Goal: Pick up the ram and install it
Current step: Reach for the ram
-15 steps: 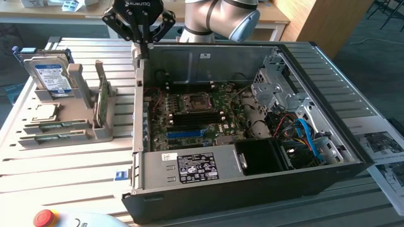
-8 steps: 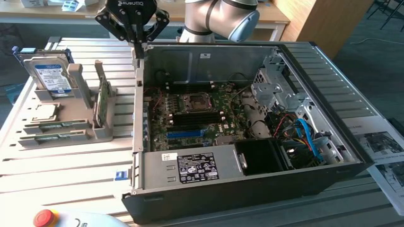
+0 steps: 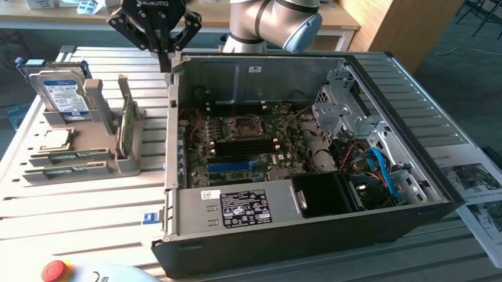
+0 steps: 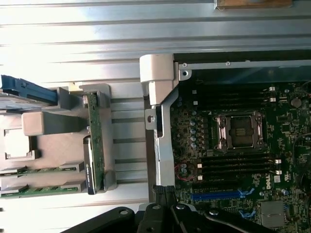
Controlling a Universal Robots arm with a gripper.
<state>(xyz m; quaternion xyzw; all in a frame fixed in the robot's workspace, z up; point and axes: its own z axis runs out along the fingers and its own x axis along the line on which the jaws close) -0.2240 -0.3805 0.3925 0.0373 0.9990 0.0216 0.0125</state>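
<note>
Two ram sticks stand on edge in a grey holder [image 3: 126,164] on the exterior view's left: one ram [image 3: 72,156] [image 4: 41,170] and a second stick [image 3: 67,171] [image 4: 39,189] beside it. Both are thin green boards with dark chips. My gripper [image 3: 166,61] [image 4: 164,191] hangs above the back left corner of the open computer case [image 3: 314,235], shut with nothing between its fingers. It is well apart from the sticks. Inside the case, the motherboard [image 3: 243,144] shows black memory slots [image 4: 238,162] beside the CPU socket [image 4: 240,131].
A taller green card [image 3: 126,120] stands on edge in the holder, with a hard drive [image 3: 63,94] and a CPU chip [image 3: 51,140] nearby. A blue slot [image 4: 218,195] crosses the motherboard. A red stop button [image 3: 55,270] sits at the front edge. Papers [image 3: 478,182] lie at the right.
</note>
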